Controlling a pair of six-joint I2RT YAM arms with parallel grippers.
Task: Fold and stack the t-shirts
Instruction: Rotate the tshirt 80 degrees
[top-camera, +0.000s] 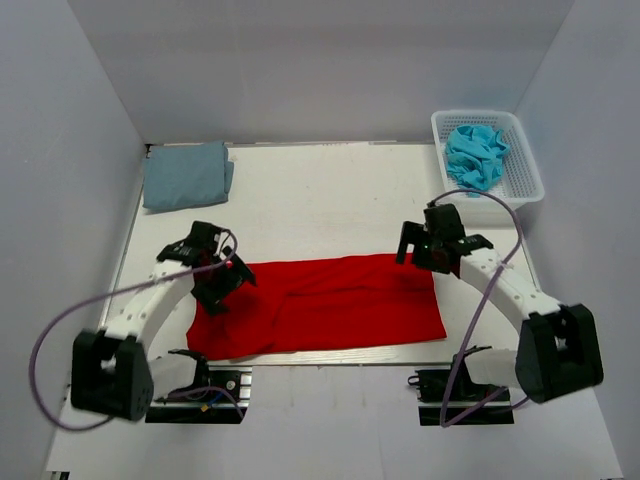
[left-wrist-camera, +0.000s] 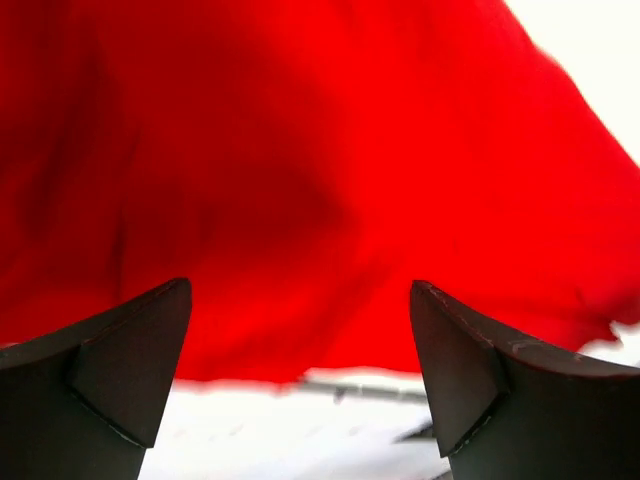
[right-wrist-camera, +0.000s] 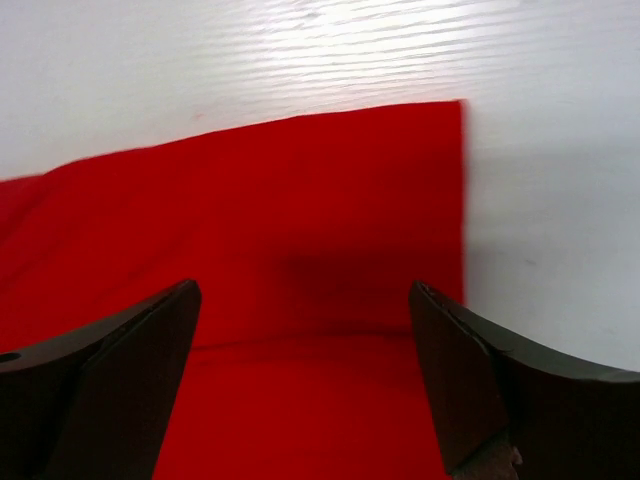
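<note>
A bright red t-shirt (top-camera: 330, 305) lies as a wide folded band across the near middle of the table. My left gripper (top-camera: 218, 292) hovers over its left end, open, with only red cloth (left-wrist-camera: 300, 150) and the shirt's edge below its jaws (left-wrist-camera: 300, 285). My right gripper (top-camera: 420, 250) stands open just above the shirt's far right corner (right-wrist-camera: 380, 200), nothing between its fingers (right-wrist-camera: 305, 286). A dull grey-blue t-shirt (top-camera: 185, 175) lies folded at the far left. A turquoise t-shirt (top-camera: 475, 155) is bunched inside the basket.
A white mesh basket (top-camera: 527, 170) stands at the far right corner. White walls close in the table on the left, back and right. The table's metal front rail (top-camera: 330, 362) runs just below the red shirt.
</note>
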